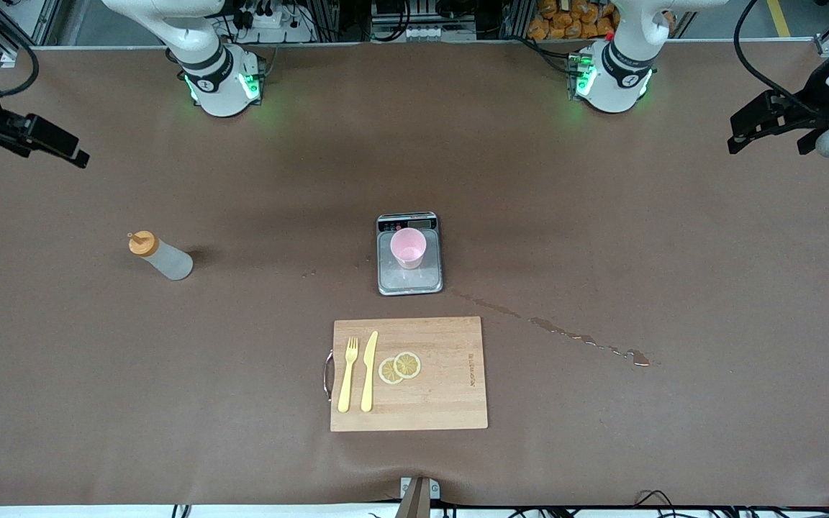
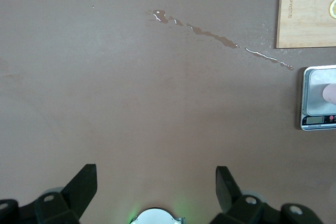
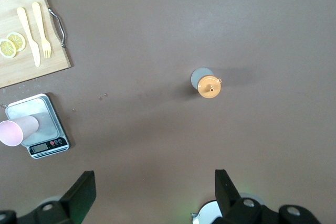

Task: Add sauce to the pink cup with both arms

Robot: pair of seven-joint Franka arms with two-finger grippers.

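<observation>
- Pink cup (image 1: 409, 248) stands upright on scale (image 1: 409, 282), placed for weighing sauce; bottle (image 1: 160, 256) stands at its nine o'clock, well apart.
- Left gripper (image 2: 156, 184) and right gripper (image 3: 155, 191) both hang spread, holding nothing, raised at their table ends.

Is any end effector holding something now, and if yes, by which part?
Nothing is held. The left end effector and right end effector are both open above bare table; the sauce bottle stands untouched.

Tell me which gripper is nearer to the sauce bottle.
Right. The right gripper hangs open above the right arm's end of the table, near the sauce bottle. The left gripper waits open above the table's left-arm end.
</observation>
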